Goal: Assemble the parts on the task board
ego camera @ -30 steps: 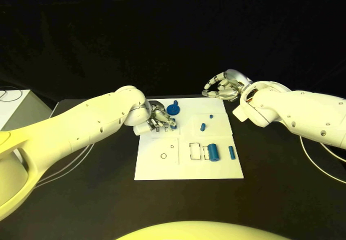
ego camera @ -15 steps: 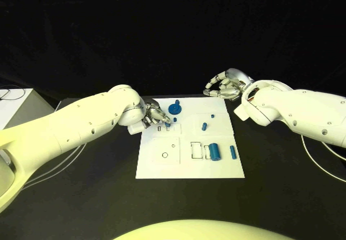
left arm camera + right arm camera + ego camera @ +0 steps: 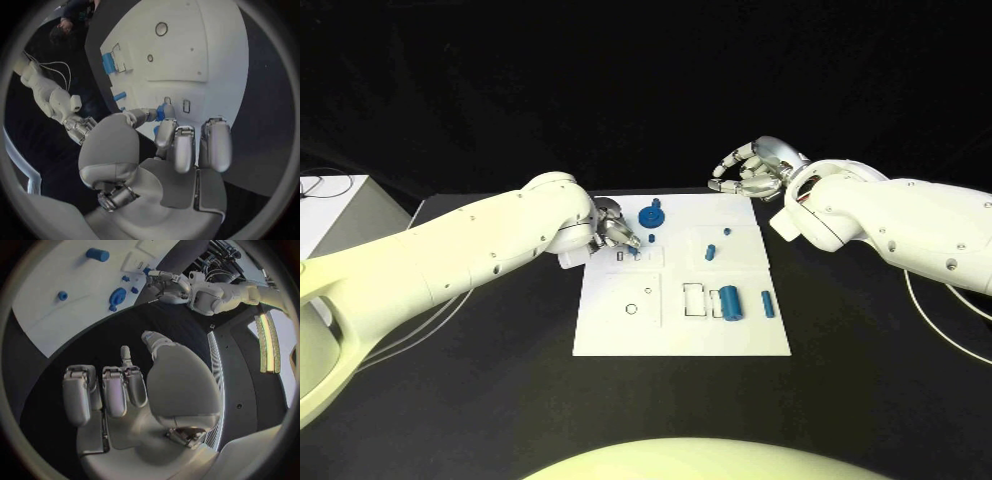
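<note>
The white task board (image 3: 675, 335) lies mid-table. My left hand (image 3: 619, 237) hovers over its far left part and pinches a small blue part (image 3: 164, 111) between thumb and a finger, close above the board (image 3: 187, 50). My right hand (image 3: 754, 170) is raised beyond the board's far right corner, fingers loosely apart and holding nothing. On the board sit a blue gear-shaped part (image 3: 651, 214), four small blue pieces (image 3: 708, 252), a blue cylinder (image 3: 727, 302) and a slim blue piece (image 3: 766, 304). The right wrist view also shows the gear-shaped part (image 3: 117, 296) and the cylinder (image 3: 97, 254).
A white box (image 3: 329, 205) with cables stands at the table's left edge. White cables run along the table on both sides of the board. Black table surface surrounds the board on the near side.
My left hand has drawn back slightly toward the board's far left edge with the small part still pinched, and its arm has swung. The right hand has hardly moved.
</note>
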